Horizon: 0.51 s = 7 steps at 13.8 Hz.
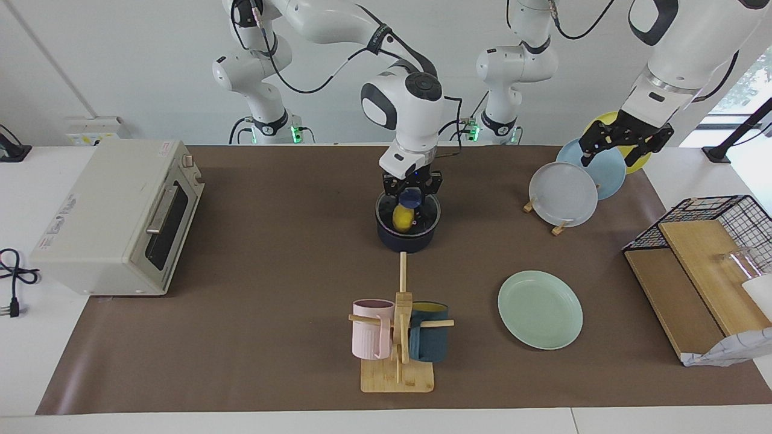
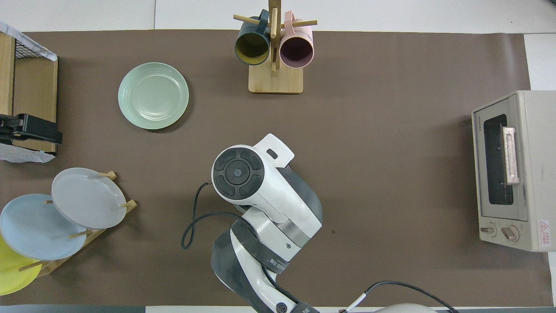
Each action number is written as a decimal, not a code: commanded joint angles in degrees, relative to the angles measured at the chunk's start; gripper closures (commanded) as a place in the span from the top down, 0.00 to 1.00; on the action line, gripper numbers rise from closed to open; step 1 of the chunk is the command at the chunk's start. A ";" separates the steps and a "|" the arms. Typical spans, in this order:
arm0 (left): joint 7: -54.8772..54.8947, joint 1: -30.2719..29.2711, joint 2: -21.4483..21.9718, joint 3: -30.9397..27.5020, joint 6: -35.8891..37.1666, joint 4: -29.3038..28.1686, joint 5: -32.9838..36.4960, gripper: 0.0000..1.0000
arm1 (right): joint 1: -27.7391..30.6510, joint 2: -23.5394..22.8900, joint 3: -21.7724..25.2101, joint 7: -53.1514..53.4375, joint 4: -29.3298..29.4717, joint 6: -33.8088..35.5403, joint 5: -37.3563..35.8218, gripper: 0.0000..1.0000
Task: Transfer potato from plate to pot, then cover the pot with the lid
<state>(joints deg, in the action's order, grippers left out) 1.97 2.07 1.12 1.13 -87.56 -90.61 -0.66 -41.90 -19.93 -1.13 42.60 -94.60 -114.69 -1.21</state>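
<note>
Right under the right gripper [image 1: 411,194], the lid [image 1: 408,208] is pinched by its blue knob over the pot [image 1: 405,236], potato [image 1: 402,217] already inside. Looks like the covering step; seating the rim squarely and letting go is what's needed next. The left gripper [image 1: 621,143] is parked over the plate rack [image 1: 558,228], fingers spread, holding nothing.

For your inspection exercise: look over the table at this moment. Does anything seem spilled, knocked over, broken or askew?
Nothing stands out. The potato sits in the pot, under the lid that the right gripper holds by its knob. The plate lies flat, bare. The left gripper hangs over the racked plates.
</note>
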 commanded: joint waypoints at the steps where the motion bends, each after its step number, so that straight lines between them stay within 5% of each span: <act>1: 0.41 0.83 0.63 -0.34 1.52 -0.01 1.27 1.00 | -0.02 1.30 -0.10 0.37 -1.64 -1.15 0.60 0.00; 7: -0.12 1.09 0.90 -0.34 1.17 -0.19 1.27 1.00 | 0.07 1.30 -0.10 -0.15 -1.73 -1.24 -0.28 0.00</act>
<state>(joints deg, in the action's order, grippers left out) 1.97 2.08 1.13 1.22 -87.01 -90.60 -0.66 -41.90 -19.93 -1.13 42.60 -94.66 -114.80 -1.25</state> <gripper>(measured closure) 0.000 0.344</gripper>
